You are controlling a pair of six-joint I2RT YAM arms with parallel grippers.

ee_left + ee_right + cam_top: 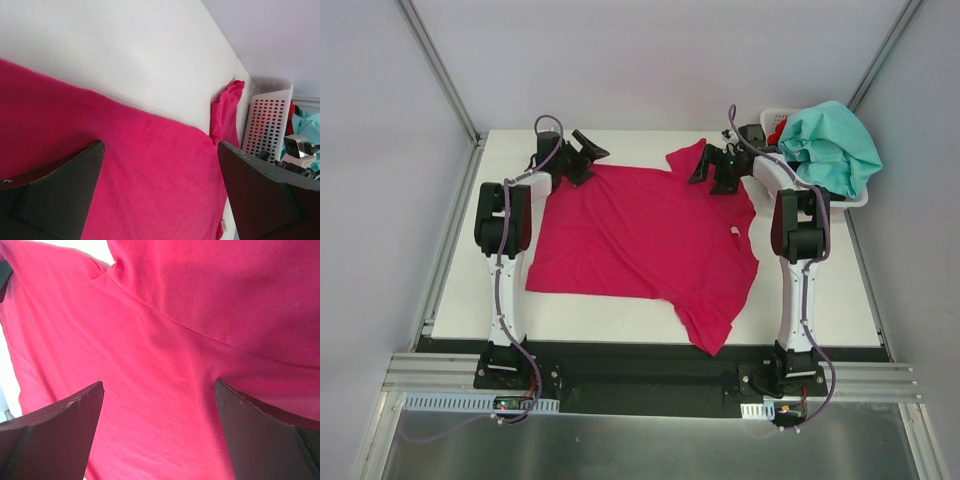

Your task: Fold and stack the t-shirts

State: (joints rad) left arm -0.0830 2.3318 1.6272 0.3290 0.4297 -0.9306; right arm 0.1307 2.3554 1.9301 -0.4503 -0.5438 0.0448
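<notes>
Over the far edge of the spread shirt, both claws stand released and grasp nothing. The left claw [582, 150] hovers at the far left corner of the cloth, and its wrist view shows pink fabric between the two wide-set fingers with nothing pinched. The right claw [715, 168] sits just above the far sleeve [688, 158], where its wrist view shows a seam line running across the cloth between its fingers. Beneath them the magenta t-shirt [640, 240] lies mostly flat across the white surface [820, 290], turned sideways, with a small white label [735, 232] near its right side. The near sleeve [715, 325] trails toward the front edge, and the far sleeve is bunched and stands up a little. Well off to the right, a teal t-shirt [830, 145] is heaped over the white basket [857, 200], and a bit of red cloth [778, 130] shows behind it. None of these looks folded. By my reading the step in hand is still straightening and shifting the magenta shirt, with the spreading about done. The next move calls for both claws to drop onto the far edge and pinch a single layer. Both should then slide the shirt toward the far side together, so it stays flat.
</notes>
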